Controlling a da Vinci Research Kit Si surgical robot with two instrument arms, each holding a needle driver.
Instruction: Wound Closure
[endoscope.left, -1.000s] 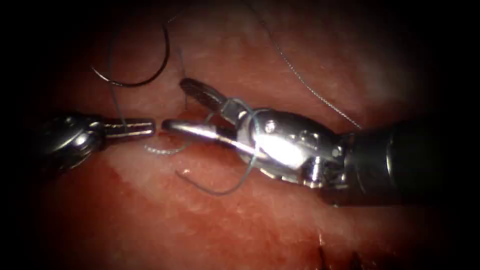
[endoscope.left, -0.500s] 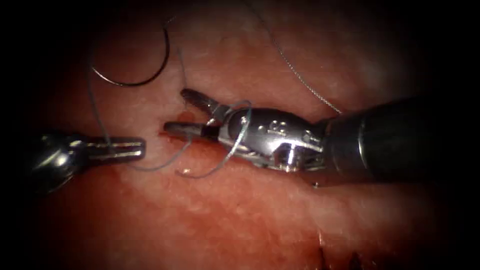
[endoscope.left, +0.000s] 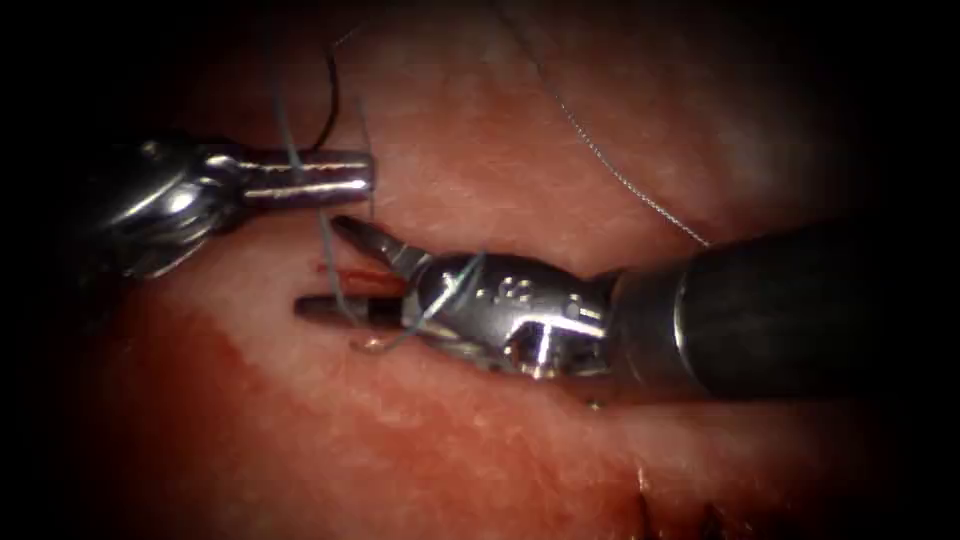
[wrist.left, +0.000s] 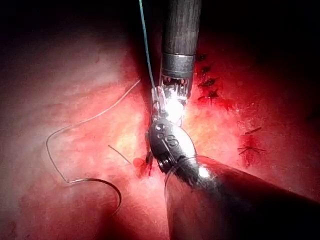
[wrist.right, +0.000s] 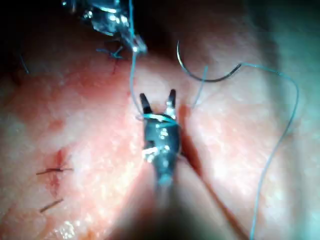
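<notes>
Since the two earlier endoscope pictures the left tool (endoscope.left: 340, 175) has moved from mid-left of the frame up to the upper left, carrying the thread (endoscope.left: 325, 240) with it. Over the same time the right tool (endoscope.left: 335, 270) has shifted down and left, and the loose loop formerly lying below its jaws has drawn in around its wrist. Judgement: the thread is being wound onto the right tool, as in tying a knot.

Left tool: enters from the left edge, jaws level and pointing right, clamped on the thread. The strand runs down from them across the right tool's jaws.

Right tool: shaft enters from the right edge, jaws pointing left and spread in a V with nothing between them. Thread lies wrapped around its wrist, also seen in the right wrist view (wrist.right: 159, 118).

The needle (endoscope.left: 330, 100) lies free on the tissue (endoscope.left: 480, 460) at upper left, partly behind the left tool, not in the tissue and held by neither tool. The cut (endoscope.left: 350, 275) sits between the right tool's jaws.
</notes>
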